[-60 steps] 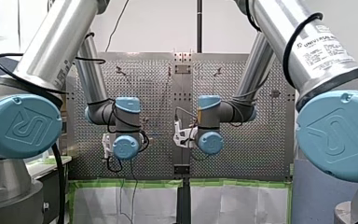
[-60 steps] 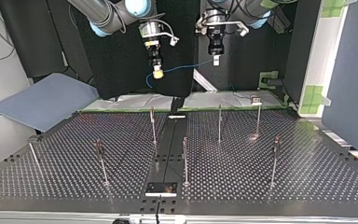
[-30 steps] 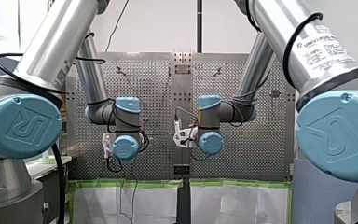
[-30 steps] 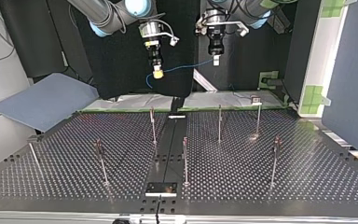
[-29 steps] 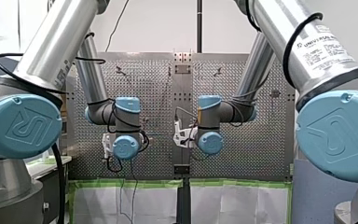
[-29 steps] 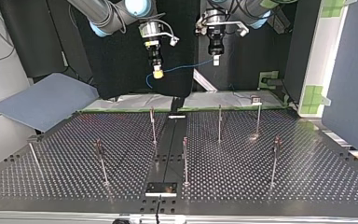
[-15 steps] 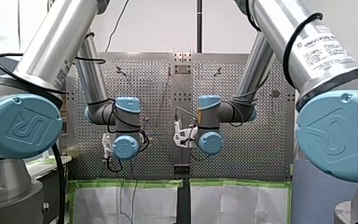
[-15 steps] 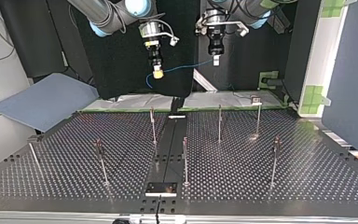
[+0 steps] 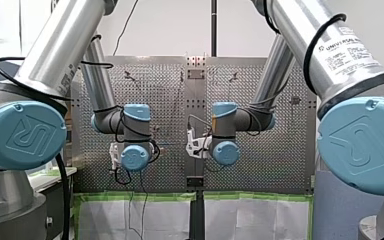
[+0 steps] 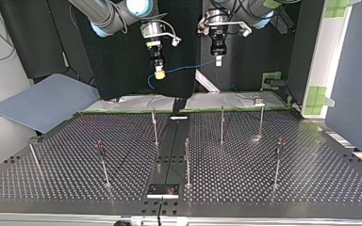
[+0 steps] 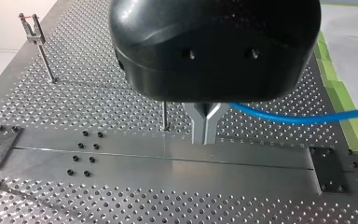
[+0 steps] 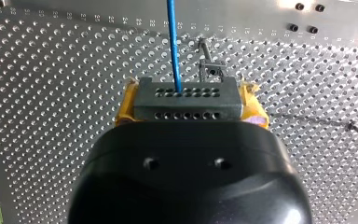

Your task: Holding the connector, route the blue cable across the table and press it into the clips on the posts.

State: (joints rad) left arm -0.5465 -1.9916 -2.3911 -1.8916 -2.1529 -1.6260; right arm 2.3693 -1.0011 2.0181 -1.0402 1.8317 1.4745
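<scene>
Right gripper (image 10: 159,74): it was closed on the connector (image 12: 186,100), which was clamped between the yellow pads (image 12: 123,109).
Left gripper (image 11: 205,139): its metal fingers (image 11: 198,122) were drawn together at the tips, and the blue cable (image 10: 185,69) was judged to be pinched there.
Cable position: it was held in the air between the two grippers, high above the table (image 10: 273,188) at its far edge in the top view. No part had been pressed into a clip.
Long axis: the span was stretched nearly level, crosswise in the top view.
Posts: the far pair (image 10: 154,126) (image 10: 222,123) was found below the grippers and nearer the top view's camera.
Deciding relation: a clip (image 12: 212,71) was seen just ahead of the connector in the right wrist view, so a descent toward that post was judged to be called for.
Nearer arm: my right arm was judged nearer that post.
</scene>
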